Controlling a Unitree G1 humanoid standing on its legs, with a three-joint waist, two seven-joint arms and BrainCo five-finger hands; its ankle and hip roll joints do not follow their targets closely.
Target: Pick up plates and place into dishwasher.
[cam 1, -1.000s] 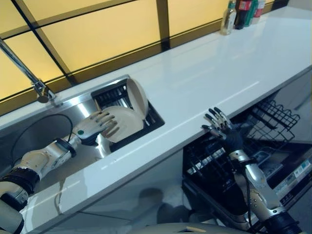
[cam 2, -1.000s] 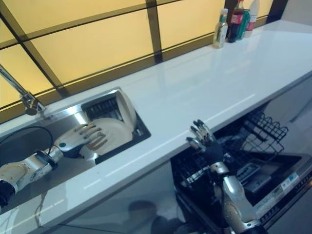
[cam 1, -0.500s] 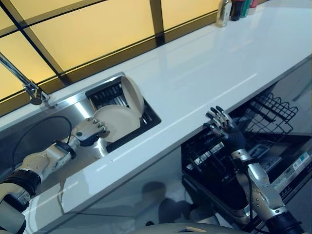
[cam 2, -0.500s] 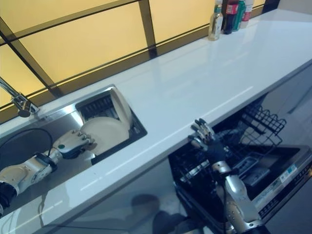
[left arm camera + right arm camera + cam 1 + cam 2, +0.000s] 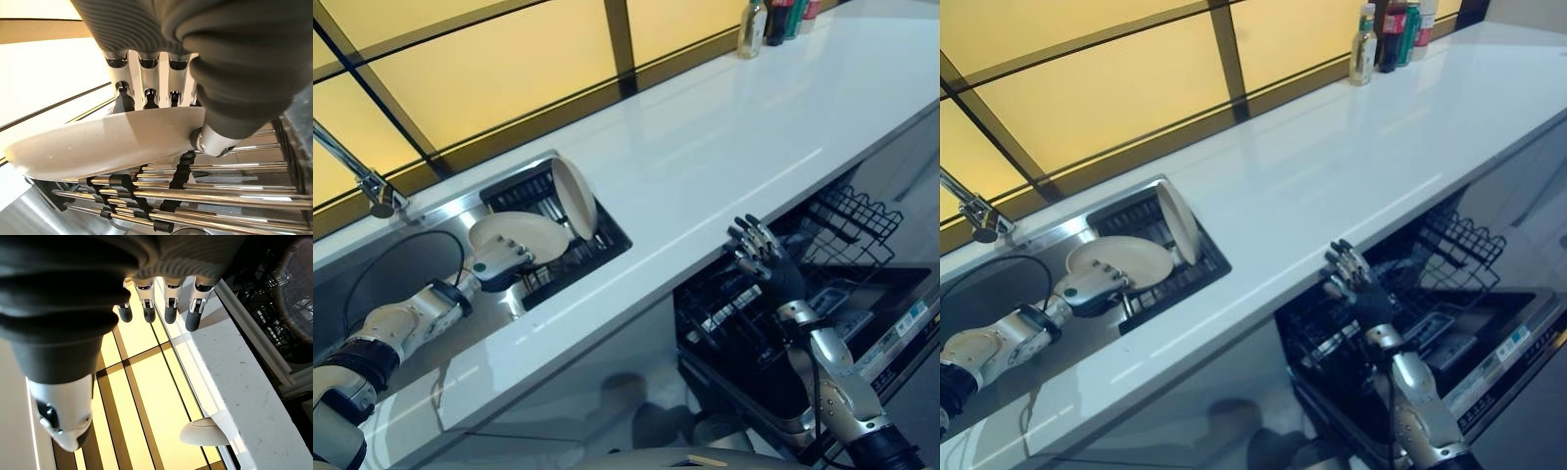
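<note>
The left hand [image 5: 497, 264] is down in the sink [image 5: 431, 220], its fingers [image 5: 146, 78] over the top face of a cream plate [image 5: 514, 235] and the thumb under it, so the plate is pinched at its near rim and sits tilted just above the black drying rack [image 5: 570, 257]. A second cream plate [image 5: 575, 196] stands on edge in that rack, just beside the first, leaning toward the white tabletop [image 5: 724, 127]. The tap [image 5: 357, 176] rises at the sink's far left edge. Over on the right, the right hand [image 5: 762, 257] hovers with fingers spread and straight, holding nothing, just off the tabletop's front edge and above the open dishwasher [image 5: 862, 323], whose black wire rack [image 5: 847, 227] is pulled out. A few bottles [image 5: 1386, 34] stand at the tabletop's far right corner.
</note>
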